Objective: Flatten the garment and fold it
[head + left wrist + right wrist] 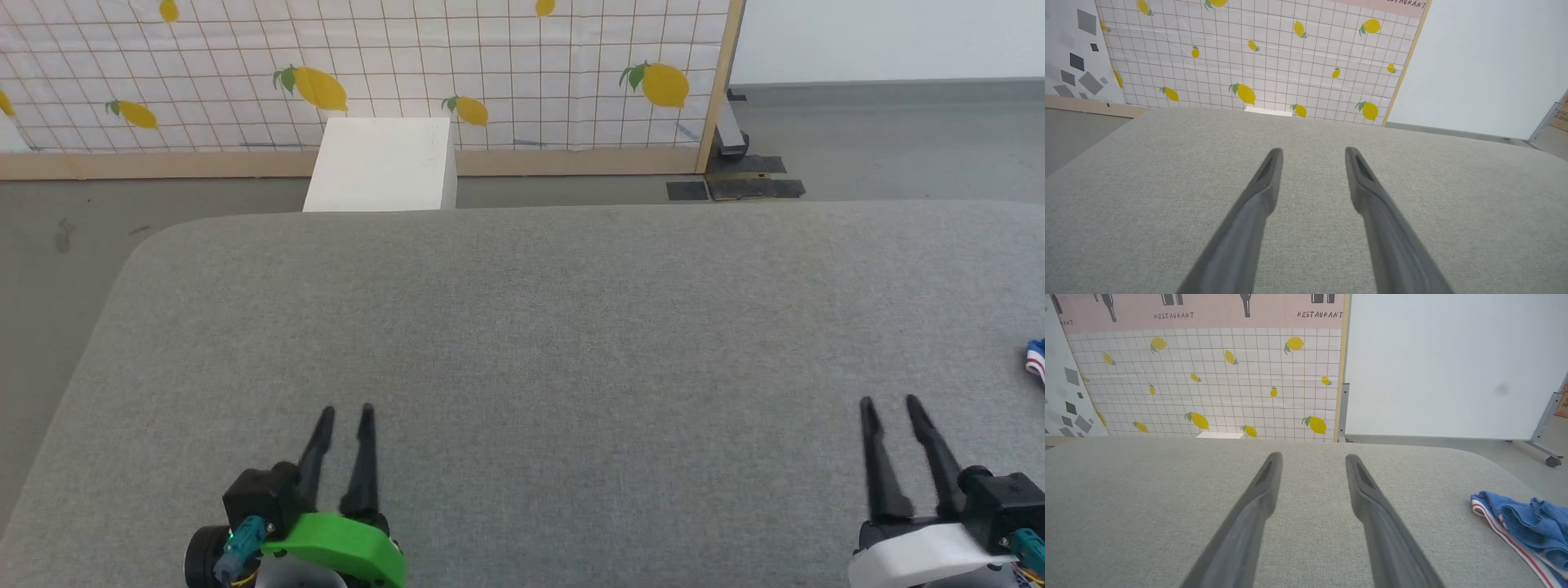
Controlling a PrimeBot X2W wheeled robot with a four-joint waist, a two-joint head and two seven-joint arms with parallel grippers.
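A wide grey fabric-covered table (571, 310) with rounded corners spreads across the head view. The left gripper (346, 410), with a bright green plastic cover at its wrist, sits over the table's near left part. Its two long dark fingers (1267, 183) stand apart with bare grey cloth between them, holding nothing. The right gripper (888, 402), with a white cover at its wrist, sits at the near right, its fingers likewise spread and empty. The garment (1527, 526), a royal-blue knit with a white hem band bearing a red stripe, lies crumpled in a heap at the table's right side. It is off to the right of the right gripper and apart from it; in the head view a small corner of it shows at the right edge. Beyond the far edge of the table a white rectangular box (384, 163) stands on the grey floor. It stands against a wood-framed white grid backdrop printed with yellow lemons (506, 73).
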